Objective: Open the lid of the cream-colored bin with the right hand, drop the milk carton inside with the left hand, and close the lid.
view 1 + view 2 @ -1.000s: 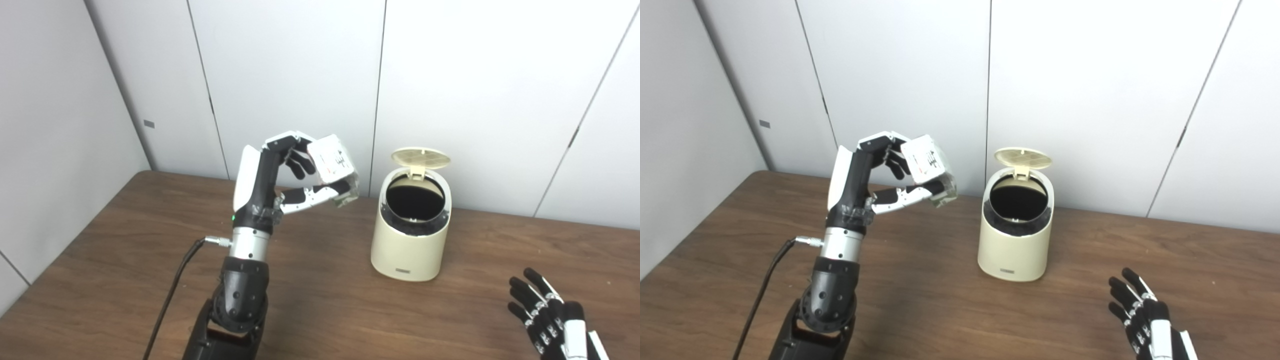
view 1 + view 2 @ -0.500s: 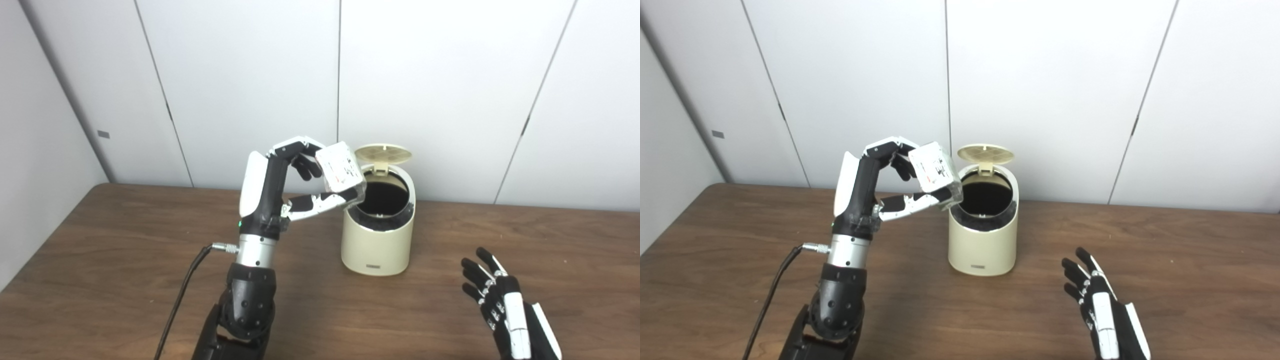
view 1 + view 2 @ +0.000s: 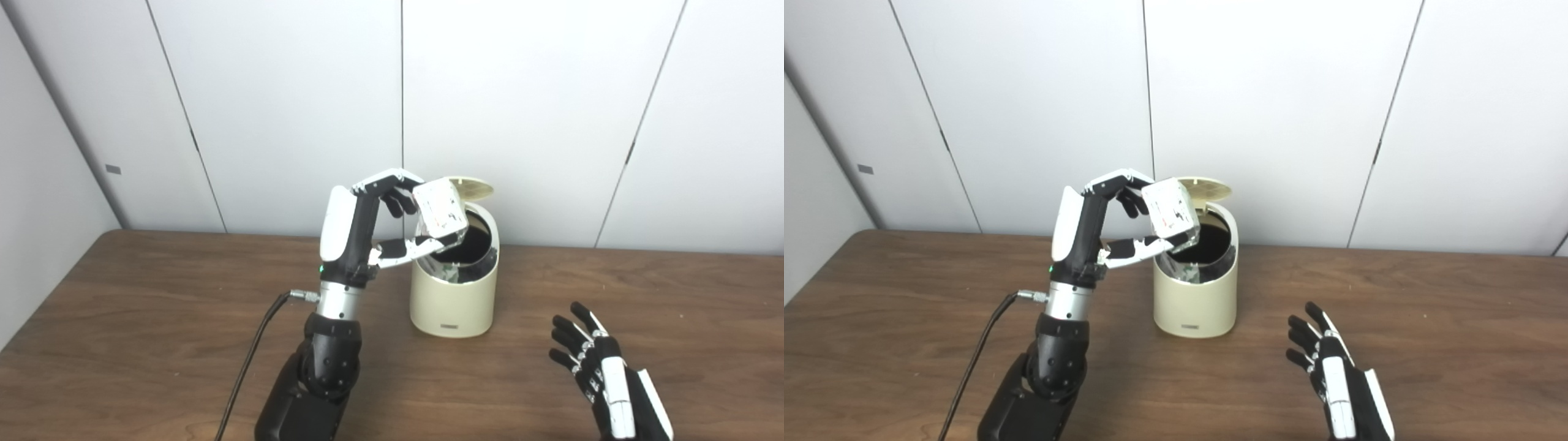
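Cream-colored bin (image 3: pixel 453 294) at frame center on table (image 3: pixel 153 318), lid (image 3: pixel 474 188) up, dark inside, contents unclear. Milk carton (image 3: pixel 440 208) pinched in left hand (image 3: pixel 392 214) over bin mouth. Right hand (image 3: pixel 597 367) lower right, fingers spread, holding nothing.

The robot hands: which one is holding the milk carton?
The left robot hand, raised over the bin, grips the milk carton; the right robot hand is open.

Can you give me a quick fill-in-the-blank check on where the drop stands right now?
1. The bin's lid is ____.
2. The milk carton is held in the ____ hand.
3. The carton hangs over the bin's ____.
4. The right hand, fingers apart, holds ____.

Missing words: open; left; opening; nothing
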Robot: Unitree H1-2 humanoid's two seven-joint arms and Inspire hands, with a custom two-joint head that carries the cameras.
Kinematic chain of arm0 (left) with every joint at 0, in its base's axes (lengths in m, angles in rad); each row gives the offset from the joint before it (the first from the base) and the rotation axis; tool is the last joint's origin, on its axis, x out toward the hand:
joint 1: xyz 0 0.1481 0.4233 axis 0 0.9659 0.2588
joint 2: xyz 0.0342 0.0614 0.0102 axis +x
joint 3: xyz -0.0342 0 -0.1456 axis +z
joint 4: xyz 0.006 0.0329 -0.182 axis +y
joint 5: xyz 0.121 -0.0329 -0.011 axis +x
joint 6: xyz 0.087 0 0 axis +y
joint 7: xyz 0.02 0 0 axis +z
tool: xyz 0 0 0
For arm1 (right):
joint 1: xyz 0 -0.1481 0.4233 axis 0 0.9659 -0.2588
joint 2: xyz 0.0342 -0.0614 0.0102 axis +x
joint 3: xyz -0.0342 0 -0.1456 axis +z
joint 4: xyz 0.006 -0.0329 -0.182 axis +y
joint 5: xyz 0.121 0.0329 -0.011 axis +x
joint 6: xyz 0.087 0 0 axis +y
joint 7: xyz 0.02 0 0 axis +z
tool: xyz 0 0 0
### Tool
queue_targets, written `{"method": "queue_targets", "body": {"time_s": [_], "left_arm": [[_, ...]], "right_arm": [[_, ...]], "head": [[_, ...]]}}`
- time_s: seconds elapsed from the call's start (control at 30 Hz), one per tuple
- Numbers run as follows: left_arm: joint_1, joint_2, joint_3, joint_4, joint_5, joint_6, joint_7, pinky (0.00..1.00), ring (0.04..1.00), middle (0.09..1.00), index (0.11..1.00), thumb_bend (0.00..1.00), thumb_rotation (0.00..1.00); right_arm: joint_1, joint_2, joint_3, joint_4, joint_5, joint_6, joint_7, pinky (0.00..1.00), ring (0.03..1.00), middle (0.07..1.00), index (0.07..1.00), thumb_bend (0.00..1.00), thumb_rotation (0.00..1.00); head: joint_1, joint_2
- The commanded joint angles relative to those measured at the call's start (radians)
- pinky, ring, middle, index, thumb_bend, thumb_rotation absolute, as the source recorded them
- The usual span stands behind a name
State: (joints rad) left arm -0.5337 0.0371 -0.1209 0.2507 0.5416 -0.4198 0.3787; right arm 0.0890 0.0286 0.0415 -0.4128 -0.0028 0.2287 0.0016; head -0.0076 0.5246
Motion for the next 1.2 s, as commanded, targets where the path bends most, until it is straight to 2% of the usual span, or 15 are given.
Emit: {"method": "queue_targets", "body": {"time_s": [0.0,0.13,0.3,0.47,0.63,1.17], "left_arm": [[-0.073,0.013,-0.022,-0.002,0.004,-0.05,0.061,0.34,0.426,0.508,0.499,0.48,0.0],[-0.098,0.053,-0.098,0.054,0.025,-0.05,0.155,0.34,0.427,0.513,0.495,0.48,0.0],[-0.139,0.128,-0.245,0.112,0.046,-0.05,0.31,0.34,0.43,0.502,0.498,0.48,0.0],[-0.171,0.163,-0.336,0.162,0.044,-0.05,0.405,0.34,0.429,0.5,0.489,0.48,0.0],[-0.19,0.173,-0.38,0.18,0.043,-0.05,0.461,0.34,0.431,0.5,0.498,0.48,0.0],[-0.21,0.155,-0.419,0.241,0.001,-0.05,0.498,0.34,0.432,0.507,0.505,0.48,0.0]], "right_arm": [[-0.015,0.013,0.007,-0.034,0.004,-0.019,-0.002,0.82,0.866,0.863,0.923,0.6,1.0],[-0.014,0.023,0.016,-0.04,-0.011,-0.015,-0.007,0.83,0.881,0.867,0.926,0.61,1.0],[-0.012,0.037,0.024,-0.04,-0.02,-0.019,-0.011,0.86,0.901,0.866,0.926,0.61,1.0],[-0.015,0.047,0.038,-0.042,-0.036,-0.017,-0.017,0.87,0.903,0.862,0.925,0.61,1.0],[-0.016,0.053,0.042,-0.045,-0.041,-0.012,-0.019,0.87,0.907,0.864,0.924,0.6,1.0],[-0.017,0.055,0.062,-0.066,-0.076,0.003,-0.024,0.86,0.895,0.856,0.922,0.58,1.0]], "head": [[-0.003,0.001],[-0.007,0.002],[-0.008,-0.001],[-0.016,-0.004],[-0.019,-0.006],[-0.044,0.0]]}}
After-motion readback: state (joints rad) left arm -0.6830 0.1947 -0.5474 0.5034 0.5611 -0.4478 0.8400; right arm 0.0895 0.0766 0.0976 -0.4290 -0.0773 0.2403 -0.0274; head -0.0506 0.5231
